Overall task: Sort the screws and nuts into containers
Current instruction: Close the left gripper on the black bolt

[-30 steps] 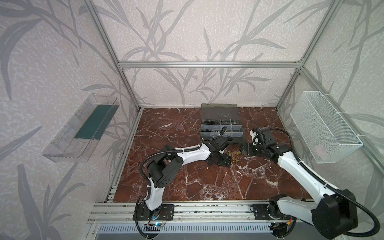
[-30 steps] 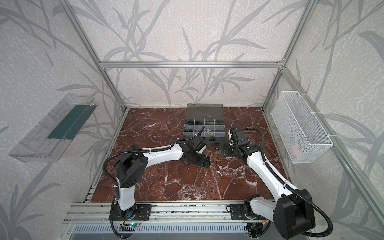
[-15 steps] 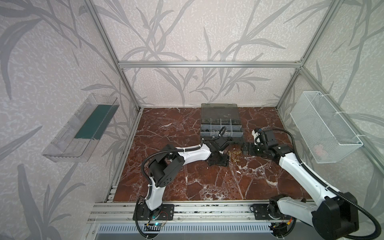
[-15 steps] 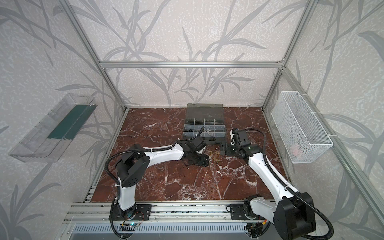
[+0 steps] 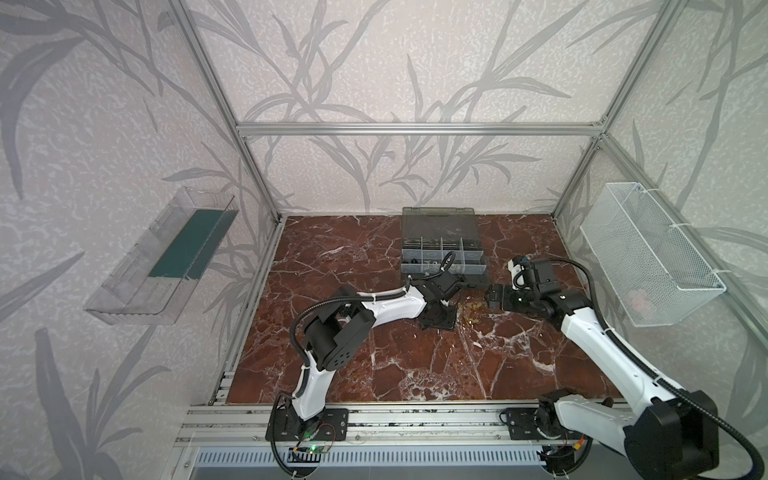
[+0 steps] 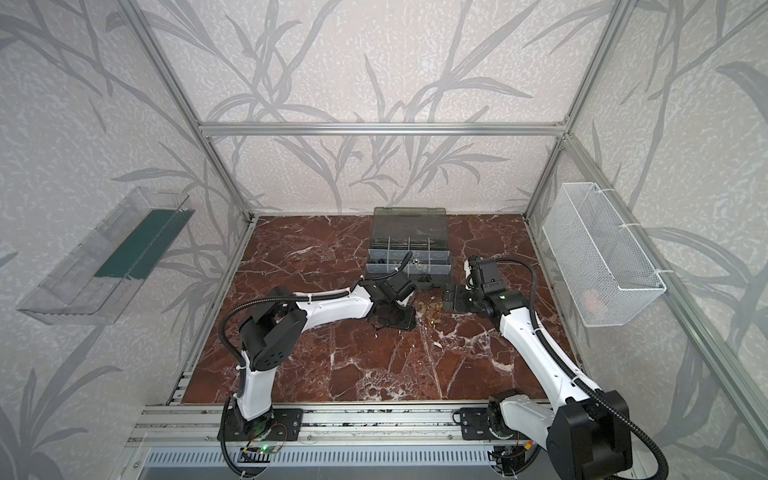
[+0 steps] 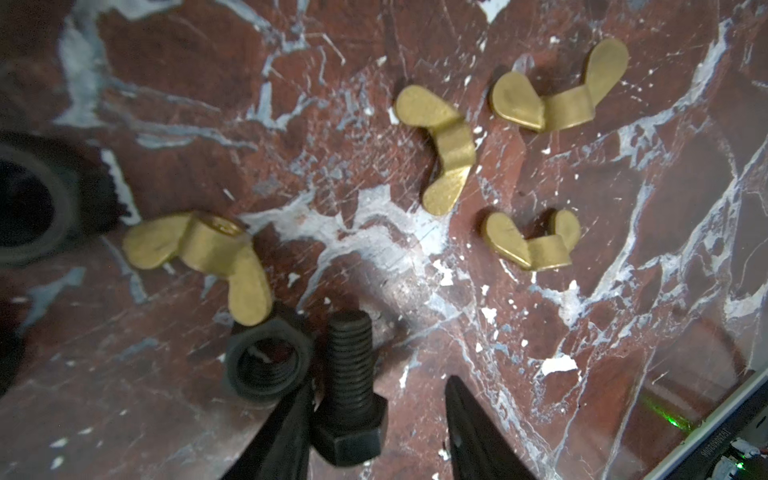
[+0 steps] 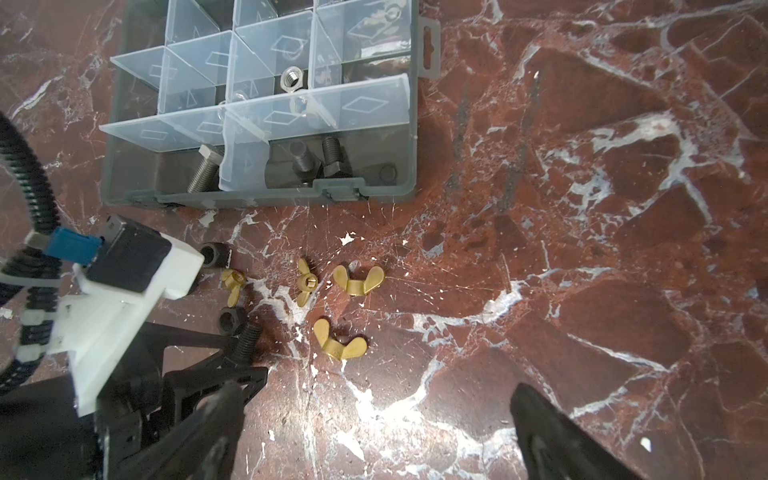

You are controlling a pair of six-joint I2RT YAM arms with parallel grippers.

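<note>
My left gripper (image 7: 374,388) is down on the marble tabletop (image 7: 540,332) just in front of the organiser case (image 8: 257,195). Its jaws are half spread astride a black screw (image 7: 350,374) that lies flat. One finger (image 7: 291,419) touches the screw's hex head. The other stands apart from it with bare marble between, so nothing is pinched. A black nut (image 7: 268,365) lies just beside the screw's shank, on the touching finger's side. Four brass wing nuts (image 7: 444,145) are scattered just past my fingertips, also in front of the case, and none touches me. My right gripper (image 8: 374,449) hovers near the case's front corner, jaws spread wide and empty. In the case's front compartments (image 8: 365,104) lie a silver screw (image 8: 203,168) and two black screws (image 8: 332,160). A silver nut (image 8: 292,79) sits one row further back.
</note>
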